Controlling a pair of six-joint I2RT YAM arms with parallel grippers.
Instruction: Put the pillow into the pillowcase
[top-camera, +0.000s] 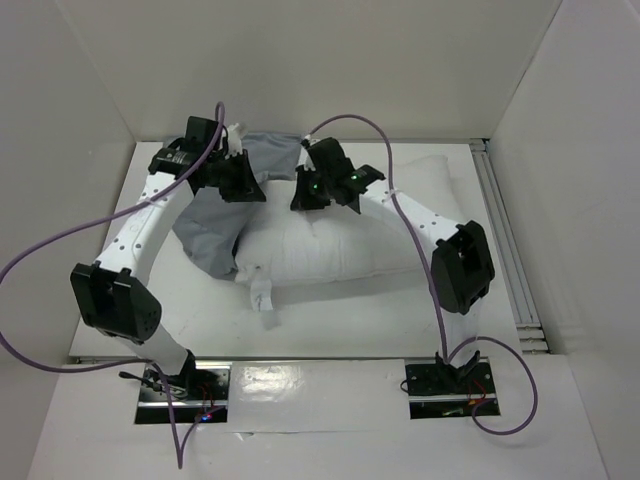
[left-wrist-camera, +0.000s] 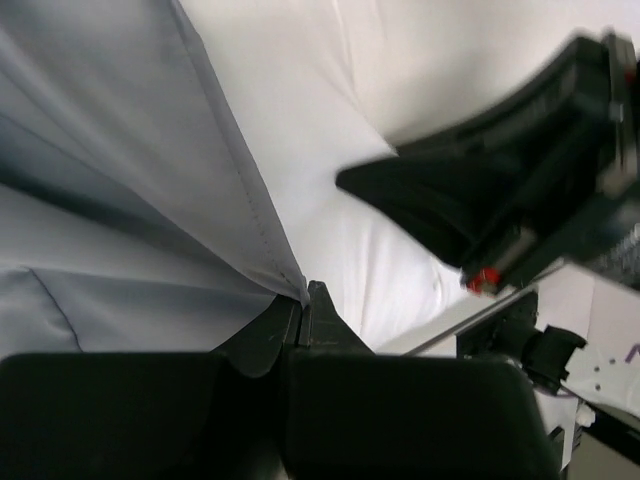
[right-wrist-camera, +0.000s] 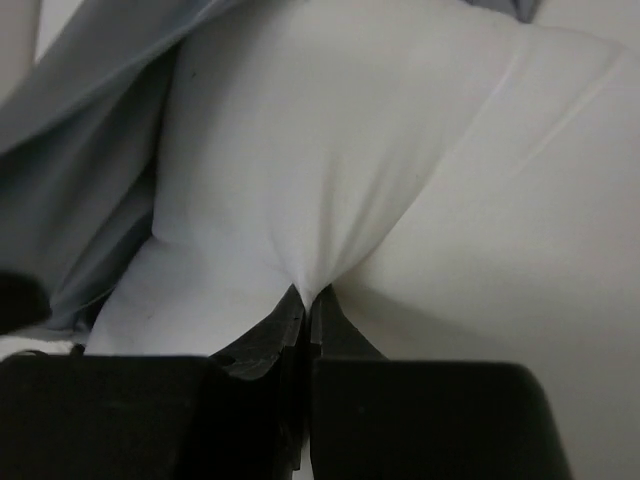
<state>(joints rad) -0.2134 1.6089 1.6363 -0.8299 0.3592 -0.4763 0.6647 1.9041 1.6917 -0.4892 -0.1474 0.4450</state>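
Grey pillowcase (top-camera: 205, 235) hem pinched in left jaws, upper left, likely holding mouth open; right jaws clenched on white pillow (top-camera: 340, 245), centre, likely to feed it in.

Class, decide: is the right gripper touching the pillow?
Touching. The right wrist view shows the right gripper shut on a pinched fold of the white pillow.

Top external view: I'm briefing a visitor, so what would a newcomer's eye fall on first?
A plump white pillow lies mid-view, a limp grey pillowcase draped over its left end. The left jaws are shut on the pillowcase's edge, the right jaws on a pinch of pillow fabric.
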